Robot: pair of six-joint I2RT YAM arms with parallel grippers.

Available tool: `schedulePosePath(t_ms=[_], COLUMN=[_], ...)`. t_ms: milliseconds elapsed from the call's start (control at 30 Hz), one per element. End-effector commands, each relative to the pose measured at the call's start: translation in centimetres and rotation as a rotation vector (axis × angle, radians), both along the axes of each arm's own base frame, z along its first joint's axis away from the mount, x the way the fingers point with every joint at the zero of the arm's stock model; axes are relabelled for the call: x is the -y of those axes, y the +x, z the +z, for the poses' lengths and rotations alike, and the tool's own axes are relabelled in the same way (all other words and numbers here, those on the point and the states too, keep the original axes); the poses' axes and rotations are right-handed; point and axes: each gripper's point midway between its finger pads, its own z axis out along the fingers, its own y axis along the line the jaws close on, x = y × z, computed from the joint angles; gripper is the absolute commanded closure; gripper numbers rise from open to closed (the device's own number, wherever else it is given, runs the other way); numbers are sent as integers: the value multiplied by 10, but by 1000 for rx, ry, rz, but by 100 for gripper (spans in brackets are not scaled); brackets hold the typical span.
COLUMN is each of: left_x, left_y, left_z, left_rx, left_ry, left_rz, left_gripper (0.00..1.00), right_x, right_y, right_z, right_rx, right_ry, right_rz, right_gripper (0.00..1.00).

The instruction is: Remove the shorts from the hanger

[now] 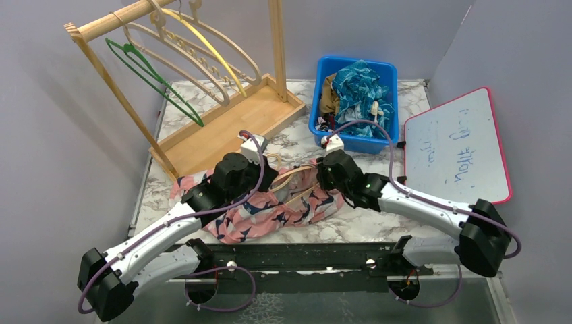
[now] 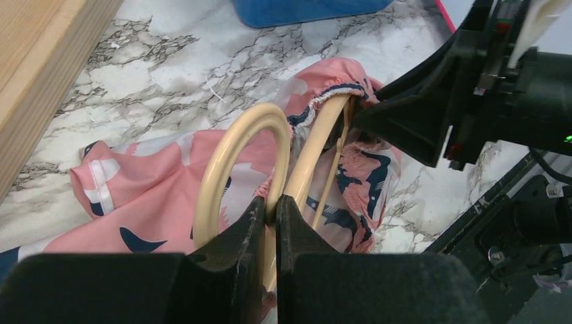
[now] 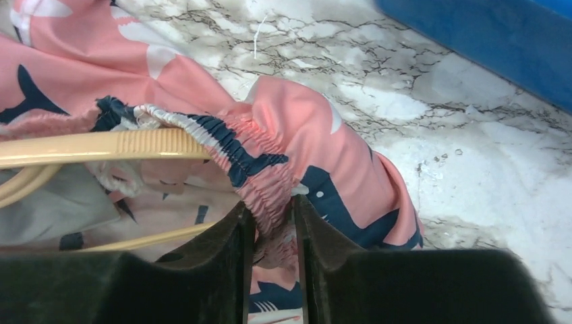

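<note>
The shorts [image 1: 260, 219], pink with navy blotches, lie by the worktop's [image 1: 351, 226] near edge, waistband still hooked over one hanger [image 2: 258, 112] end. The left hand [image 2: 272, 206] clamps the hanger, the right hand [image 3: 272, 212] pinches the waistband; pulling free remains.

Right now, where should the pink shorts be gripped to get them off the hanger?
Grip the shorts at the gathered elastic waistband looped over the hanger arm's tip, coming from beyond that tip. It stands up as a ridge there, and an outward pull should slip it off.
</note>
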Motion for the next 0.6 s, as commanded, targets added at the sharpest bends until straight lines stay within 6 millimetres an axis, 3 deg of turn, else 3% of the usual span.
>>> schedulePosePath(t_ms=[0, 67, 167, 267, 433, 500, 567], left_x=[7, 7, 7, 10, 13, 11, 9], left_y=[-2, 1, 5, 5, -5, -12, -16], left_z=[16, 11, 1, -2, 2, 5, 9], left_rx=[42, 35, 18, 15, 30, 42, 62], left_ry=[-44, -37, -19, -12, -27, -33, -48], left_rz=[-38, -28, -10, -19, -84, -106, -118], left_gripper=[100, 100, 100, 100, 100, 100, 100], right_x=[-8, -13, -22, -2, 57, 66, 58], right_y=[18, 17, 8, 11, 50, 60, 63], right_z=[5, 2, 0, -6, -13, -14, -20], right_rx=[52, 41, 16, 26, -34, -56, -100], right_ry=[-3, 9, 56, 34, 60, 72, 69], right_rz=[-13, 15, 61, -34, -213, -206, -139], right_gripper=[83, 98, 99, 99, 99, 99, 99])
